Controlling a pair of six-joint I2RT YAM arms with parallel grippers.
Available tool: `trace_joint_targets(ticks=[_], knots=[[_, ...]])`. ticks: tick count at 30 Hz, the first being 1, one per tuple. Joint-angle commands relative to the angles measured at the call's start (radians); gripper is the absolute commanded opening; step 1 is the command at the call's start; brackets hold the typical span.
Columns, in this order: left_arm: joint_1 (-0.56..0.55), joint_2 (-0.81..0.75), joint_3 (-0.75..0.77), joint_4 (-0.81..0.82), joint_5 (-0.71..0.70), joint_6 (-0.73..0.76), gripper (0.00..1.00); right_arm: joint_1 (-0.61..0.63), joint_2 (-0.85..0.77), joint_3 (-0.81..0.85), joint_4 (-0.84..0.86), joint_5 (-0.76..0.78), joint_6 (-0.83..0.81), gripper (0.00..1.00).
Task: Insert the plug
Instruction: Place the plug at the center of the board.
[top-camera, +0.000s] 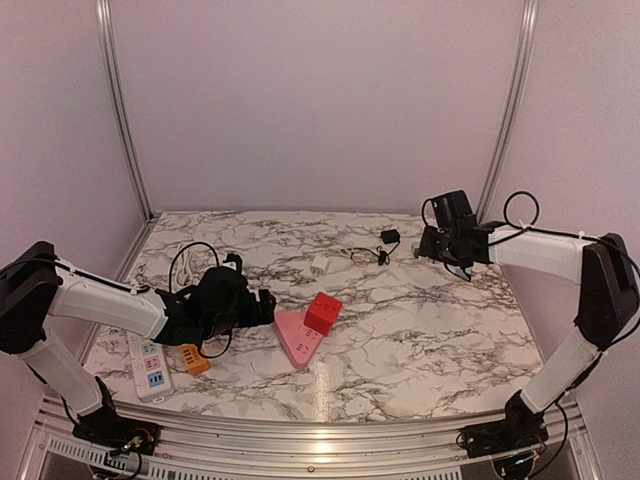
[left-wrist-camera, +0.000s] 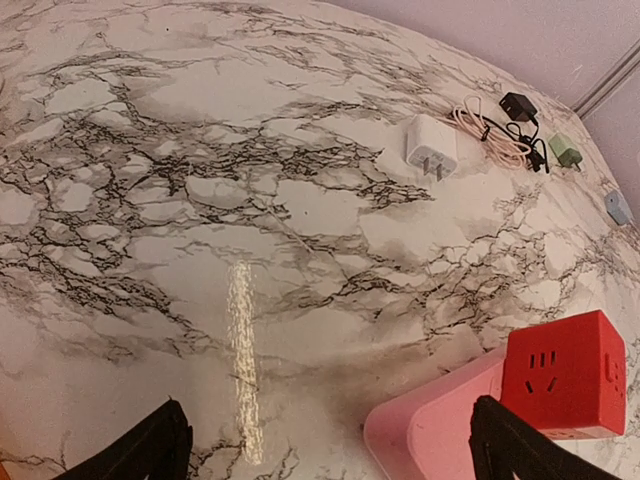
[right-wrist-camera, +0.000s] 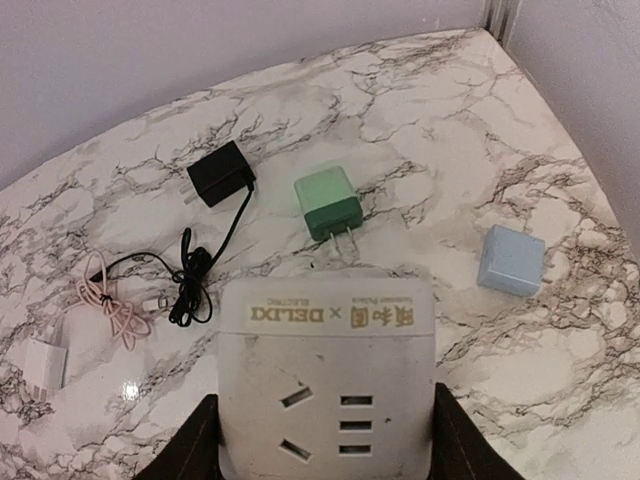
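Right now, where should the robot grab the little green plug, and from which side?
Pinch the green plug by its boxy body, across the two flat sides, coming straight down from above. It lies flat on the marble table with two metal prongs sticking out of one end, so leave that end free.

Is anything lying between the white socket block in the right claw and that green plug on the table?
Nothing visible. The green plug lies just beyond the white socket block, prongs toward it; the black cable sits off to one side.
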Motion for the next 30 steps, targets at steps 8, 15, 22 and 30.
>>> trace_joint_targets(ticks=[8, 15, 22, 30], knots=[[-0.008, -0.007, 0.033, 0.021, -0.016, 0.025, 0.99, 0.228, -0.152, -0.229, 0.04, 0.115, 0.121, 0.43], [-0.011, 0.003, 0.048, 0.022, -0.01, 0.028, 0.99, 0.303, -0.157, -0.307, 0.048, 0.138, 0.173, 0.44], [-0.011, 0.0, 0.051, 0.021, -0.011, 0.034, 0.99, 0.336, -0.16, -0.379, 0.086, 0.131, 0.218, 0.47], [-0.011, 0.006, 0.055, 0.021, -0.009, 0.033, 0.99, 0.347, -0.141, -0.41, 0.112, 0.128, 0.236, 0.49]])
